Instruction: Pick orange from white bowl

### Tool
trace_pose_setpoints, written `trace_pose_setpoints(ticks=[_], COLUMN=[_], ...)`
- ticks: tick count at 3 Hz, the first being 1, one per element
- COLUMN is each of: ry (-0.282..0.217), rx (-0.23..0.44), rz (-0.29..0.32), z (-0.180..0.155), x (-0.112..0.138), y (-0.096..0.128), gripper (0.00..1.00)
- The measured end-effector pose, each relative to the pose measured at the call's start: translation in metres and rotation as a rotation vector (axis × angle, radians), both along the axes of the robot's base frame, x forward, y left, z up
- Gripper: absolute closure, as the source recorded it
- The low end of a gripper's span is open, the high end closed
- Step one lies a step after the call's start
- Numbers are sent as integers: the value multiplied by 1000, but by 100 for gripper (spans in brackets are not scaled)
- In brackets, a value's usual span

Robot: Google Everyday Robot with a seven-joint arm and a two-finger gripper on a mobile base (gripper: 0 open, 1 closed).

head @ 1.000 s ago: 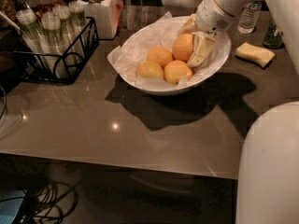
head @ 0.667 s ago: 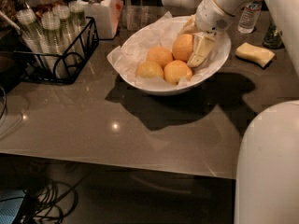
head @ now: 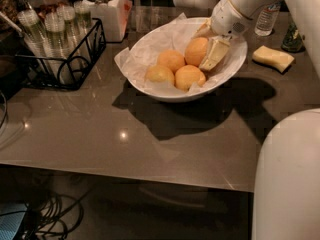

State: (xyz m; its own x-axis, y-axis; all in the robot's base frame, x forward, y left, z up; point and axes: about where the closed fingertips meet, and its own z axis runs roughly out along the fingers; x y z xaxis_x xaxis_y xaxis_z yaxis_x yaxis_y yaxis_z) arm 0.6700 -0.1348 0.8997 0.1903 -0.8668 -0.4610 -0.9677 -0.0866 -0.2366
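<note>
The white bowl [head: 150, 49] sits at the middle back of the table, lined with crumpled white paper. It holds the orange [head: 194, 50], deeper in colour, at the back right of the pile. Three smaller, paler fruits [head: 171, 60] lie in front and to its left. My gripper [head: 207, 49] reaches down from the upper right into the bowl. It sits right against the orange's right side and hides part of it. The orange still rests in the bowl among the other fruits.
A black wire rack [head: 60, 59] with glass jars stands at the left. A white lidded jar [head: 107, 6] is behind the bowl. A yellow sponge [head: 272, 58] and a plastic bottle [head: 265, 19] lie at the right. The robot's white body [head: 287, 179] fills the lower right.
</note>
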Motion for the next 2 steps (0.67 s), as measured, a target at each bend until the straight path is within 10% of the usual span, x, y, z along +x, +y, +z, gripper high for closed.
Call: trace_pose_setpoints(ticks=[1,2], ry=[0,-61], rx=[1,152], rz=[0,-44], z=[3,45], x=[0,-13], y=[0,-4], gripper=[100,100])
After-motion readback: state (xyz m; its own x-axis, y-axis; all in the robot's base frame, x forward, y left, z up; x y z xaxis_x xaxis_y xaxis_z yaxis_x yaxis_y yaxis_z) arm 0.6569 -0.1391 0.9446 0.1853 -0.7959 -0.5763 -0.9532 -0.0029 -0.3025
